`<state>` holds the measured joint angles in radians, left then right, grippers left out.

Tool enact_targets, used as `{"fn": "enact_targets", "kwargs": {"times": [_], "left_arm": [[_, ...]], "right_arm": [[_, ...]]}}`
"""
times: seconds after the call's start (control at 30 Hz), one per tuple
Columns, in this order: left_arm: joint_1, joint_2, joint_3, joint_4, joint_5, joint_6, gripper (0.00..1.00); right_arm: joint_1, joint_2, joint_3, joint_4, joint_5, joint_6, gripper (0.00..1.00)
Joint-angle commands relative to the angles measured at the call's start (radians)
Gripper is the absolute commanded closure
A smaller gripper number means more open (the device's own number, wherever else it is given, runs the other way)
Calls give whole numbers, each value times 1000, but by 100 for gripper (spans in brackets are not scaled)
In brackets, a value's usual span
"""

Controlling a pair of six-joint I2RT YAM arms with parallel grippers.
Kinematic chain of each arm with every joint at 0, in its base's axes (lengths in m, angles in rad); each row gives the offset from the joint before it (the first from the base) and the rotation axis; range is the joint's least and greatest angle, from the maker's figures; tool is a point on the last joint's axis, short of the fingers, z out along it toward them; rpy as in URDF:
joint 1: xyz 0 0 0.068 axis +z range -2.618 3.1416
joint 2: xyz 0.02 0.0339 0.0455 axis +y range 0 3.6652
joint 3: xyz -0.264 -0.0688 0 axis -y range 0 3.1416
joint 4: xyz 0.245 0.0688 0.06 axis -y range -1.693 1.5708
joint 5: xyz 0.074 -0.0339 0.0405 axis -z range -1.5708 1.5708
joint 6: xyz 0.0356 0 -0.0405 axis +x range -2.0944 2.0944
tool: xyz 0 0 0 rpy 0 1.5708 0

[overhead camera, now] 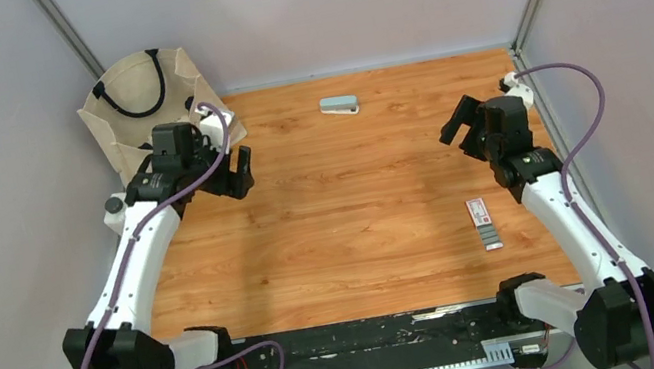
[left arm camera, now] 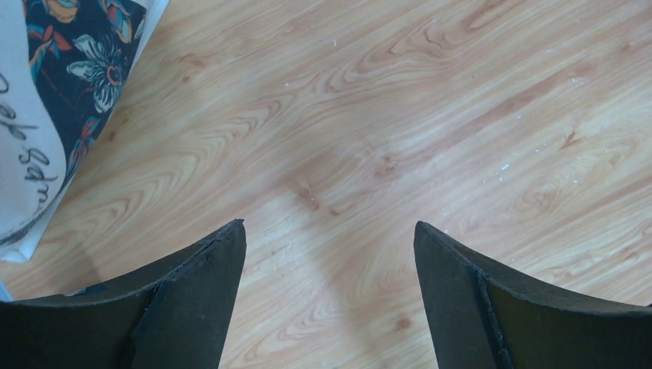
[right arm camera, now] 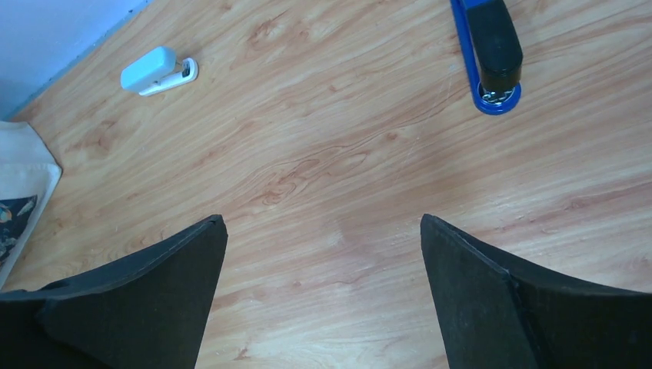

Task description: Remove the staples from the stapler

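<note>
Left gripper (left arm camera: 329, 231) hovering over orange-brown wooden tabletop (overhead camera: 330, 224), black fingers standing wide apart, gripping nothing. Right gripper (right arm camera: 323, 223) likewise spreading wide, empty. Pale grey-teal plastic stapler lying near far edge; bright blue-and-black stapler lying well apart from it. Short silvery-grey staples strip (overhead camera: 489, 235) lying beside right arm, just beside flat white-and-red box (overhead camera: 478, 211).

Separate pale and blue staplers (right arm camera: 492, 46)

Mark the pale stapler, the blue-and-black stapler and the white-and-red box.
pale stapler: right wrist view, middle of its top.
blue-and-black stapler: right wrist view, its black top.
white-and-red box (overhead camera: 478, 211): top external view, its centre.
</note>
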<state>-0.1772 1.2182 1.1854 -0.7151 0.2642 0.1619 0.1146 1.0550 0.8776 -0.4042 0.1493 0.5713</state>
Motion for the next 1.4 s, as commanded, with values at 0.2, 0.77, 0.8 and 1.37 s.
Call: {"fn": "enact_targets", "kwargs": {"times": [0.2, 0.77, 0.8, 1.37], "left_arm": [[-8, 93, 147, 11, 64, -44, 11], [-5, 363, 261, -20, 132, -24, 11], [-5, 362, 255, -24, 129, -18, 11], [-5, 311, 175, -60, 129, 18, 11]], "right_arm": [[184, 314, 218, 127, -28, -240, 0], [218, 1094, 904, 206, -126, -229, 0], [218, 1143, 941, 208, -123, -220, 0], [204, 1427, 1245, 240, -205, -102, 0]]}}
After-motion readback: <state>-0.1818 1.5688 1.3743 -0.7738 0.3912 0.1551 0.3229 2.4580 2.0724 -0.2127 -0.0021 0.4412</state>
